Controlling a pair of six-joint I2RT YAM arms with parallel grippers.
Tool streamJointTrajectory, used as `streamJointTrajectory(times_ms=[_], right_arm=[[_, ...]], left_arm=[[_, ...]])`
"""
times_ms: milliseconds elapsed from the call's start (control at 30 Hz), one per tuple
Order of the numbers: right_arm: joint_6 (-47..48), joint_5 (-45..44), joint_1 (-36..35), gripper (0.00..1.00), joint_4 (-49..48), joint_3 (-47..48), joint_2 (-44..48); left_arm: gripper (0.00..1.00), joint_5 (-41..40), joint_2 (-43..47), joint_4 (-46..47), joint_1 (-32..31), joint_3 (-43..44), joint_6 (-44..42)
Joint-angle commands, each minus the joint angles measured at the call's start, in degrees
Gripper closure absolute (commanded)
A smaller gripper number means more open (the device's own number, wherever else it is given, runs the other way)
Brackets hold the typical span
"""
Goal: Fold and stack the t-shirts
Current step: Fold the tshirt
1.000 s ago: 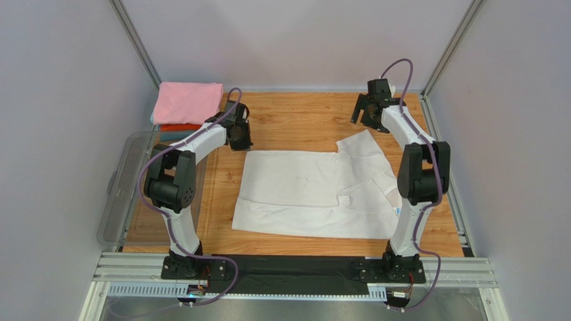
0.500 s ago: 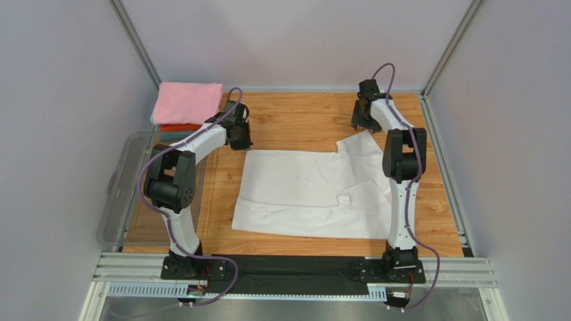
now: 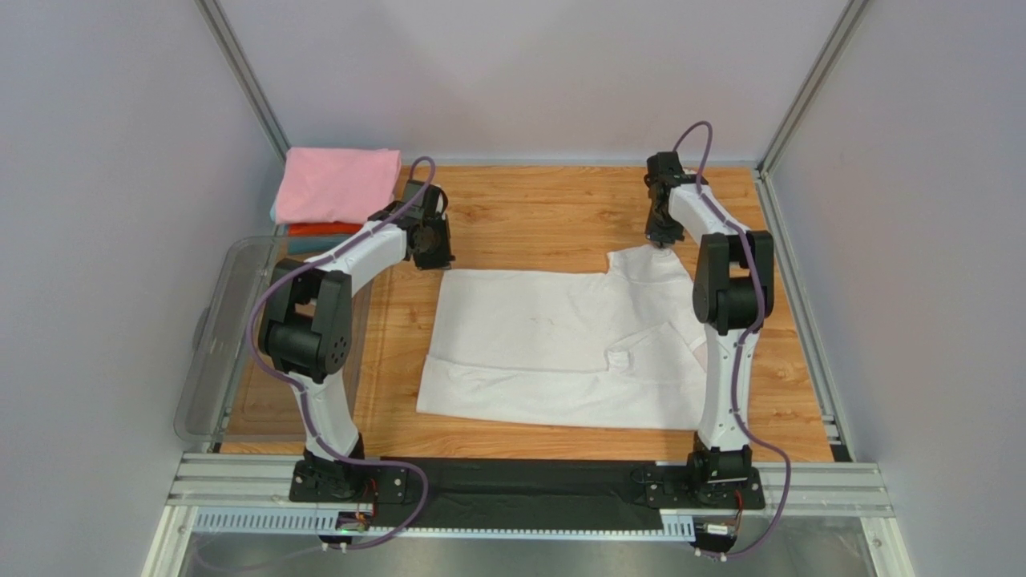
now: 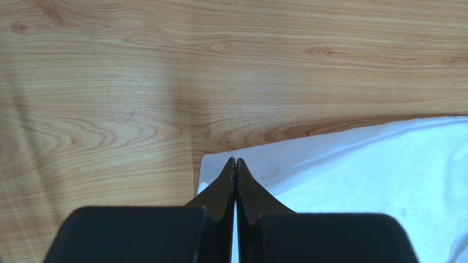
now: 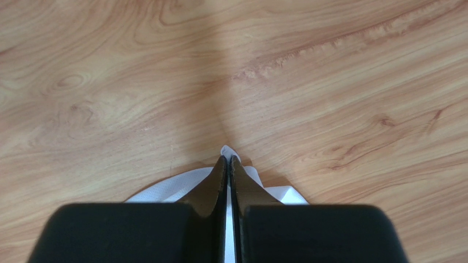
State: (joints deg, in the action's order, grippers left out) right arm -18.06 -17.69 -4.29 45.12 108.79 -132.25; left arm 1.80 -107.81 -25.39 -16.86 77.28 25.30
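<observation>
Grippers [image 4: 236,160] [image 5: 228,158] clamp white t-shirt [image 3: 566,343] corners, fully closed.

I'm watching a robotics lab test cell, plain grey panels [image 3: 518,72] on three sides, aluminium posts [image 3: 247,78] at the corners, a wooden counter [image 3: 542,216] boxed inside, my left arm [image 3: 349,259] and right arm [image 3: 723,313] bolted to a metal rail [image 3: 229,479] at the near edge, purple cables [image 3: 695,128] trailing

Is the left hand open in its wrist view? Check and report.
No, the left hand has its fingers pressed together, pinching the corner of the white t-shirt.
</observation>
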Motion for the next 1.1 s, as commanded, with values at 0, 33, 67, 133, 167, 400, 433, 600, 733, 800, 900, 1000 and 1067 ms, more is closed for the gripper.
streamJointTrajectory(times_ms=[0,33,67,133,167,400,433,600,733,800,900,1000,1067], right_arm=[[0.0,-1.2,0.1,1.00,-0.8,-2.2,5.4],[0.0,-1.2,0.1,1.00,-1.7,-3.9,7.4],[0.1,-1.3,0.0,1.00,-2.1,-5.0,8.7],[-0.1,-1.3,-0.2,1.00,-3.6,-8.9,11.3],[-0.8,-1.9,-0.4,1.00,-3.7,-10.4,14.6],[-6.6,-1.9,-1.9,1.00,-6.5,-29.4,31.5],[-7.1,-2.0,-2.2,1.00,-6.5,-31.3,33.3],[-9.5,-4.2,-3.3,1.00,-6.5,-43.9,47.6],[-10.6,-4.0,-3.8,1.00,-4.7,-50.1,56.9],[-11.1,-4.3,-4.0,1.00,-3.5,-52.1,60.2],[-12.2,-4.9,-4.1,1.00,-0.4,-55.0,65.3],[-12.7,-4.6,-4.1,1.00,1.6,-57.9,69.7],[-12.8,-4.2,-4.2,1.00,2.9,-59.3,71.9]], left_arm=[[1.00,1.5,2.6,1.8,-0.1,-0.5,0.1],[1.00,1.5,2.9,1.9,-0.1,-0.6,0.1],[1.00,1.6,3.7,2.3,-0.1,-1.4,0.1],[1.00,1.5,4.5,2.6,-0.1,-2.1,0.4],[1.00,1.6,5.5,2.9,-0.1,-2.9,0.5],[1.00,3.9,10.4,5.7,-0.1,-9.0,1.8],[1.00,4.3,11.0,6.2,-0.1,-9.9,1.9],[1.00,5.3,16.7,9.8,-0.1,-16.5,2.6],[1.00,5.8,20.9,11.8,-0.2,-21.2,3.1],[1.00,6.3,23.6,13.3,-0.2,-24.0,3.4],[1.00,6.9,26.6,15.0,-0.2,-27.3,3.7],[1.00,7.0,28.6,15.8,-0.2,-29.7,4.0],[1.00,6.9,29.9,16.0,-0.2,-31.0,4.2]])
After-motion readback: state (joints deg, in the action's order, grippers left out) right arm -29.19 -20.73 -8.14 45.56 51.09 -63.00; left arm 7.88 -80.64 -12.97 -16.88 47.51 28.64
